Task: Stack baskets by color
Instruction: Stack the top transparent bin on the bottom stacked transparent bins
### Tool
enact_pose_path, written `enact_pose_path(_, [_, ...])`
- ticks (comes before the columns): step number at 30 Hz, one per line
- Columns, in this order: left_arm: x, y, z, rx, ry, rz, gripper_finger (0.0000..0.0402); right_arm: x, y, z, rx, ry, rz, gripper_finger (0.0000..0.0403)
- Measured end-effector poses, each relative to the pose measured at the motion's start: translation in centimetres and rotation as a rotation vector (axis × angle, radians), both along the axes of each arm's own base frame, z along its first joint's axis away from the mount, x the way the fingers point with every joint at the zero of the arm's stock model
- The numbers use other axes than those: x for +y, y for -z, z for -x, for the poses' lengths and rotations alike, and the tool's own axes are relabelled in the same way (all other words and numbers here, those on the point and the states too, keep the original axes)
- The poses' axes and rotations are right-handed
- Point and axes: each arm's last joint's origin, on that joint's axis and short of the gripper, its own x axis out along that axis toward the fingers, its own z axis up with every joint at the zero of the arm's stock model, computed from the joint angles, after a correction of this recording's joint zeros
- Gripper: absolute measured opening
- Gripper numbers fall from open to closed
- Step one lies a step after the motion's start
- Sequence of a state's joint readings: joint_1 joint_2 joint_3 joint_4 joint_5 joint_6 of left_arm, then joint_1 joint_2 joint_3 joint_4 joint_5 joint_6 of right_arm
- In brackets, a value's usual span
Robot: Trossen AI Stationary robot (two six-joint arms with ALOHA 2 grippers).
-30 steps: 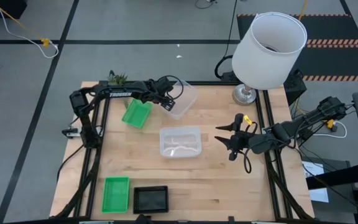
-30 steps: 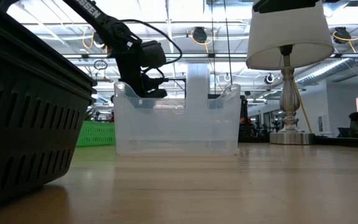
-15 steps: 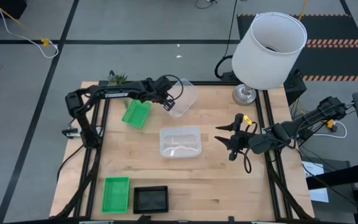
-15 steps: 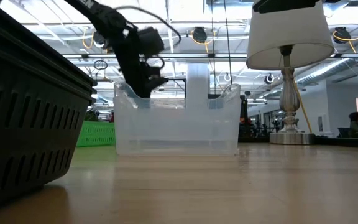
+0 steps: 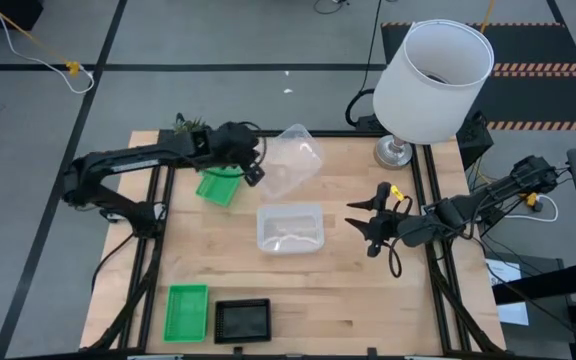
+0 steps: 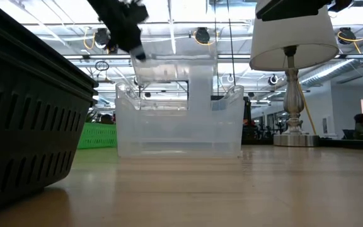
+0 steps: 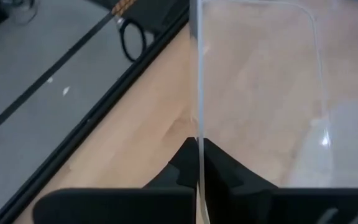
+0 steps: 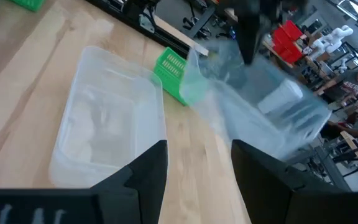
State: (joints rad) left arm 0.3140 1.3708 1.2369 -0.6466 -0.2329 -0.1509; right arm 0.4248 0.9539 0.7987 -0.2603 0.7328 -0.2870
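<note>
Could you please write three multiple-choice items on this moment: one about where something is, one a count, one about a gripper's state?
1. Where is the clear basket that the left gripper holds?
A. lifted above the table
B. inside the black basket
C. under the lamp

2. How many green baskets show in the high view?
A. one
B. two
C. four

3. How is the right gripper?
A. shut on a basket
B. open, holding nothing
C. out of view

Key:
1 A, the left gripper pinches the wall of the held clear basket, raised over the other clear basket.
2 B, one green basket, another.
3 B, the right gripper fingers stand apart.
</note>
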Motion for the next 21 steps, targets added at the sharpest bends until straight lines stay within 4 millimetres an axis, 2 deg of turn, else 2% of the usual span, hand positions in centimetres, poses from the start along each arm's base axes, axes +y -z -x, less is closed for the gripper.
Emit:
enact_pose_path(9, [-5.5, -3.8, 3.2, -0.142, 0.166, 0.053, 0.0004, -0.1, 0.0, -0.1, -0.013, 0.012, -0.021, 0.0171])
enact_pose_path(17, [-8.9, -4.6, 5.1, -0.152, 0.265, 0.108, 0.0003, -0.1, 0.0, 0.0, -0.011, 0.012, -0.022, 0.0171])
enact_pose_path(21, [-10.0, -4.6, 5.1, -0.155, 0.291, 0.138, 0.0005, -0.1, 0.0, 0.0, -0.009, 0.011, -0.02, 0.0171])
